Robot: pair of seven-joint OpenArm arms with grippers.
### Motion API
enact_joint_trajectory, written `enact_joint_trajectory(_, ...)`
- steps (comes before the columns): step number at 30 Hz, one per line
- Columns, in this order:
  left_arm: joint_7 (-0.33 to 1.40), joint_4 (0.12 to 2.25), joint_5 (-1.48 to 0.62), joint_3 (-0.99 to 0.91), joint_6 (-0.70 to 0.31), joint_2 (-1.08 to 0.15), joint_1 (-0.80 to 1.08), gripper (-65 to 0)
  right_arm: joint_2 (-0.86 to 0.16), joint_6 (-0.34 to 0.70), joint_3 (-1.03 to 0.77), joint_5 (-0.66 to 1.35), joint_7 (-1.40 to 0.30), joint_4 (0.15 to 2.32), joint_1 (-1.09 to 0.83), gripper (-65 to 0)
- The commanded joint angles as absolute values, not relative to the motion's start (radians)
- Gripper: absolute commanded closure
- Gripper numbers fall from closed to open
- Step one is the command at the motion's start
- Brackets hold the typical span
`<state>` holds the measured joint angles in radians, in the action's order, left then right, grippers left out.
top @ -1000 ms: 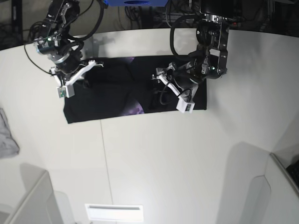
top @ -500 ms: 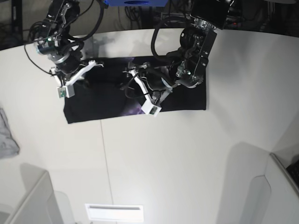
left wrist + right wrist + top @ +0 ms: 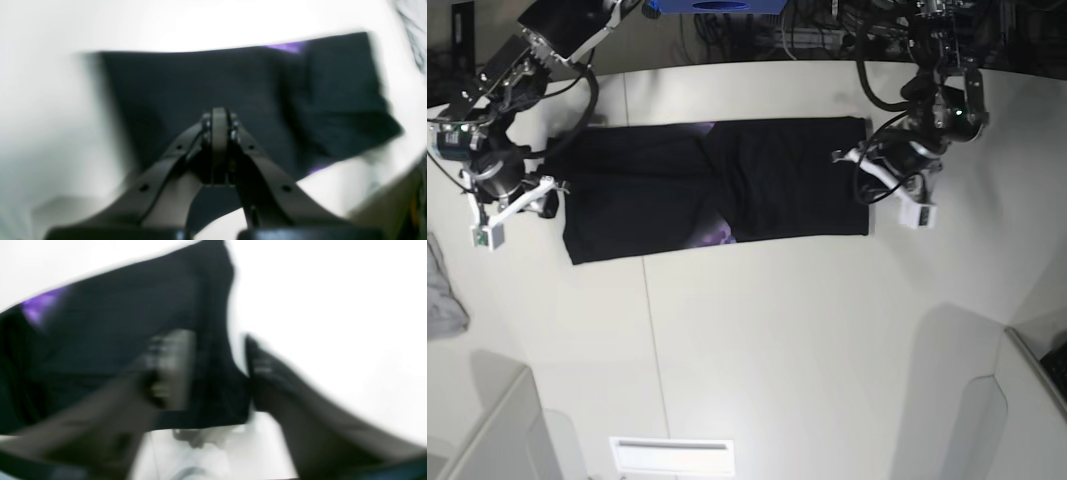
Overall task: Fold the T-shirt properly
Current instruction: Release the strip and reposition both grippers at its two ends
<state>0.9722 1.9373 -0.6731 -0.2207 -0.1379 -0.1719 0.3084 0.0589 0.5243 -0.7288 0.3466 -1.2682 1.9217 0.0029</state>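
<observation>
The black T-shirt (image 3: 767, 180) lies flat on the white table (image 3: 777, 350) as a long folded band, with a bit of purple print (image 3: 719, 235) showing at its near edge. My left gripper (image 3: 859, 175) is at the shirt's right end. In the left wrist view it (image 3: 219, 115) is shut over the black cloth (image 3: 260, 83), and no cloth shows pinched. My right gripper (image 3: 549, 190) is at the shirt's left end. In the blurred right wrist view it (image 3: 217, 370) is open, with a corner of the shirt (image 3: 133, 316) between its fingers.
A small grey cloth (image 3: 442, 290) lies at the table's left edge. White bins stand at the bottom left (image 3: 487, 430) and bottom right (image 3: 1027, 400). A blue object (image 3: 717, 5) and cables sit behind the table's far edge.
My left gripper has pulled back from the middle of the shirt to its right end. My right gripper has moved from the shirt's top left down to its left edge.
</observation>
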Motion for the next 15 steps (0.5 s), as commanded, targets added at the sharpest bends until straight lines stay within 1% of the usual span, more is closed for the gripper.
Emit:
enact_joint_trajectory(1,0.958,1.956,-0.684,-0.260,-0.145,-0.196,0.326,0.0,0.044,0.530,-0.728,0.363,-1.285,1.917,0.028,-38.4)
enact_joint_trajectory(3,0.957,1.956,-0.684,-0.335,-0.148,-0.222,0.354,0.0,0.021,0.532,-0.728,0.364,-1.330,1.874,0.056,-48.9)
enact_joint_trajectory(4,0.957,1.954,-0.682,-0.369,-0.168,-0.228,0.366,0.0,0.015,0.536,-0.728,0.366,-1.343,1.853,0.067,-51.6)
enact_joint_trajectory(7,0.957,1.942,-0.676,-0.498,-0.291,-0.228,0.398,0.0,-0.005,0.581,-0.734,0.415,-1.357,1.774,0.088,-51.9)
enact_joint_trajectory(9,0.957,1.920,-0.674,-0.590,-0.372,-0.223,0.409,0.0,-0.016,0.581,-0.734,0.455,-1.356,1.716,0.094,-51.9)
enact_joint_trajectory(11,0.957,1.896,-0.661,-0.659,-0.432,-0.223,0.409,0.0,-0.031,0.581,-0.743,0.484,-1.356,1.646,0.110,-51.9)
enact_joint_trajectory(15,0.940,1.854,-0.509,-0.671,-0.535,-0.223,0.401,0.0,-0.047,0.581,-0.811,0.507,-1.357,1.526,0.142,-51.9)
